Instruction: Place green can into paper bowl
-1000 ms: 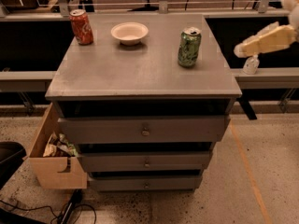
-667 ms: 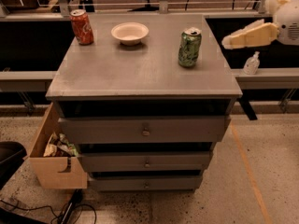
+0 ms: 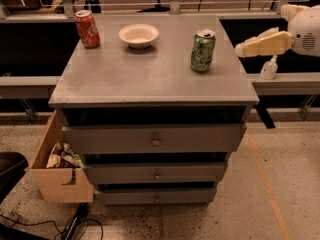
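Note:
The green can (image 3: 202, 50) stands upright on the right part of the grey cabinet top (image 3: 150, 74). The paper bowl (image 3: 138, 35) sits upright near the back middle, left of the can and apart from it. My gripper (image 3: 241, 49) comes in from the right edge above the can's height, a short way right of the can and not touching it.
A red soda can (image 3: 87, 28) stands at the back left corner. The cabinet has several drawers (image 3: 156, 140) in front. A cardboard box (image 3: 60, 171) with wrappers stands on the floor at the left. A railing (image 3: 170, 4) runs behind the cabinet.
My gripper has moved down and to the left, closer to the green can. The cans and the bowl have not moved.

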Controlling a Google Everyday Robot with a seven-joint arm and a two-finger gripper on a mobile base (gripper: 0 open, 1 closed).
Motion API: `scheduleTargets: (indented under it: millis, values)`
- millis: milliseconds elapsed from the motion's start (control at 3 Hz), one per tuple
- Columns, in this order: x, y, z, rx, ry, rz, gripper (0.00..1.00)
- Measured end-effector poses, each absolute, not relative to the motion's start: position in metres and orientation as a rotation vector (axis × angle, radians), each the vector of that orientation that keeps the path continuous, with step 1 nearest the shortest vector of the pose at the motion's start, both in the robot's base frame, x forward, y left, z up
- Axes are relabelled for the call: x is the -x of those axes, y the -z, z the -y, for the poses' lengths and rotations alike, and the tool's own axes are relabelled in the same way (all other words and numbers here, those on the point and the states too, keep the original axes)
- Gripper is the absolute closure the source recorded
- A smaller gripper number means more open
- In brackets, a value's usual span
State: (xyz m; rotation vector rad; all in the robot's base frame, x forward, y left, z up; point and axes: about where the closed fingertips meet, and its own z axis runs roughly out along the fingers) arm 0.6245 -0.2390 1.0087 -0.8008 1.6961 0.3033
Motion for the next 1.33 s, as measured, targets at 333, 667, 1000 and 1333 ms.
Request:
scheduleTargets:
  millis: [333,667,1000,1333]
  values:
    - [-0.638,-0.991,0.226,0.769,-0.327,-1.639,0.0]
    - [-0.663,-0.964,0.212,0.719,-0.41,-1.582,0.0]
    - [-0.681,-0.947,0.205,0.696,-0.454,-1.571,0.0]
    - [-0.697,-0.931,0.199,0.691,-0.482,-1.587,0.0]
